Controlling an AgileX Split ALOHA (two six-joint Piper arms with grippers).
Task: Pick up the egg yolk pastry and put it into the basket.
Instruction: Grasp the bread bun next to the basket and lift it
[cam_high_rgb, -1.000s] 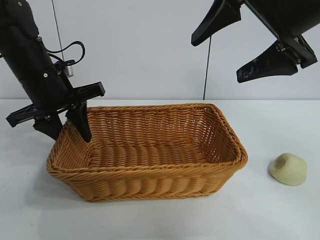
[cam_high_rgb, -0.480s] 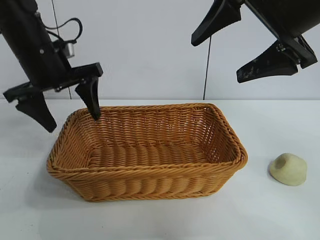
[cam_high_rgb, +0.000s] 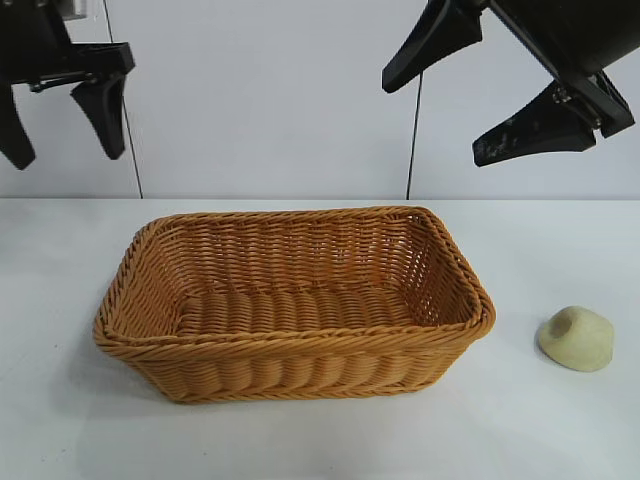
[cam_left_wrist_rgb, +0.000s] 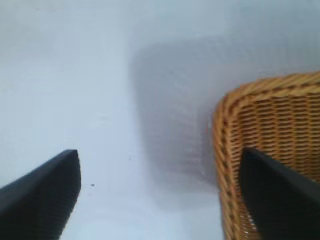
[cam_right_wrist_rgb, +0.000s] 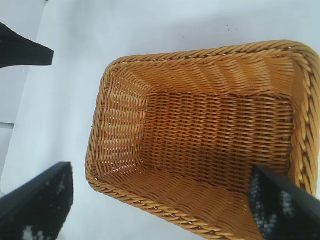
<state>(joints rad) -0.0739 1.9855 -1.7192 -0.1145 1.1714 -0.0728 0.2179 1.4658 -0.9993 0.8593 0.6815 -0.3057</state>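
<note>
Exterior view: the egg yolk pastry (cam_high_rgb: 576, 338) lies untouched on the table (cam_high_rgb: 300, 440), just beside the basket (cam_high_rgb: 290, 300) at its right end and well below the right gripper (cam_high_rgb: 480, 95). The pick is best made by that nearer gripper, lowered straight over the dome and closed gently, since the lump looks soft. Its jaws are spread wide and hold nothing. The left gripper (cam_high_rgb: 58, 115) hangs high above the basket's far left corner, jaws apart, empty.

Left wrist view: bare table is seen between the spread fingers (cam_left_wrist_rgb: 42, 192); the basket's corner lies under one.

Right wrist view: only the empty basket is framed between the open fingers (cam_right_wrist_rgb: 37, 202); the pastry is not seen.
</note>
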